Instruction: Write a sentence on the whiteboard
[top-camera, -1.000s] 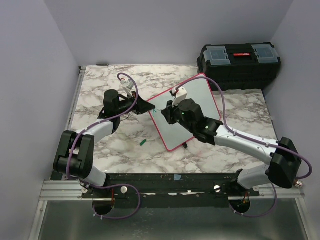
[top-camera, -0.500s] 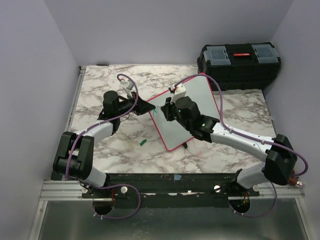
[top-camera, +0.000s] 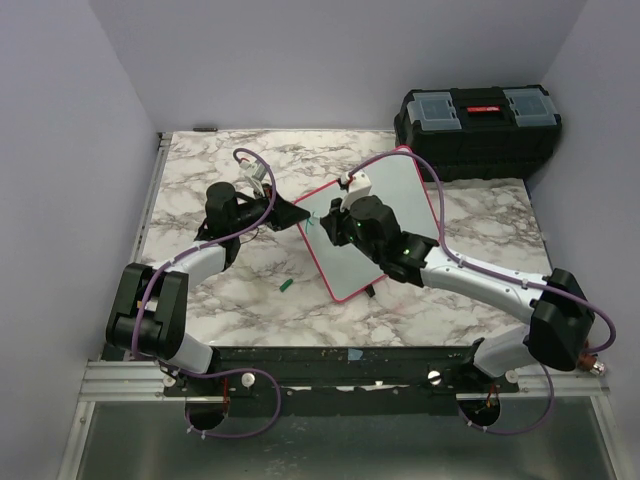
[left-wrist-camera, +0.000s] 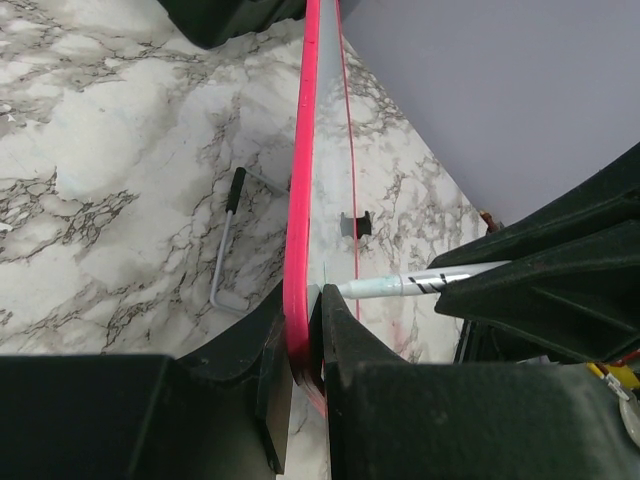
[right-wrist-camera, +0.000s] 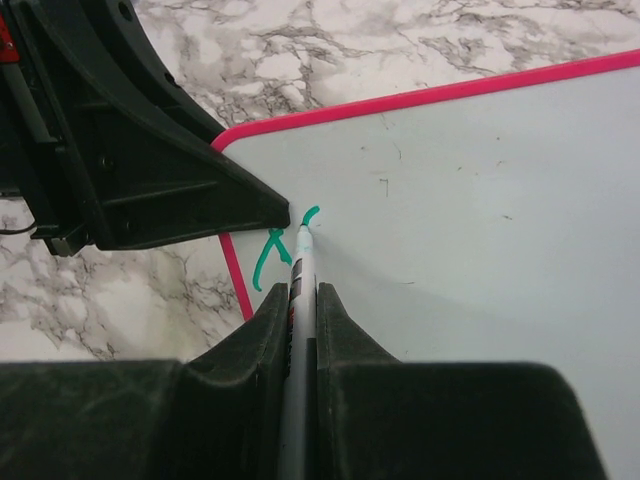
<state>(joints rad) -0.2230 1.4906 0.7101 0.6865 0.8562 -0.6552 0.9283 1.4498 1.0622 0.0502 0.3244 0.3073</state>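
The whiteboard (top-camera: 385, 205), white with a pink-red frame, stands tilted in mid-table. My left gripper (top-camera: 297, 214) is shut on its left edge; in the left wrist view the pink frame (left-wrist-camera: 298, 220) runs between my jaws (left-wrist-camera: 305, 330). My right gripper (top-camera: 330, 228) is shut on a white marker (right-wrist-camera: 301, 270) whose tip touches the board (right-wrist-camera: 470, 200) near its left corner. Green strokes (right-wrist-camera: 268, 255) are drawn there, with a short new stroke at the tip. The marker also shows in the left wrist view (left-wrist-camera: 420, 284).
A black toolbox (top-camera: 478, 125) stands at the back right. A small green cap (top-camera: 285, 285) lies on the marble table (top-camera: 200, 180) in front of the board. The board's bent wire stand, with a black sleeve, is behind the board.
My right gripper with the marker has shifted slightly left along the board's left corner. The left gripper and board have stayed still.
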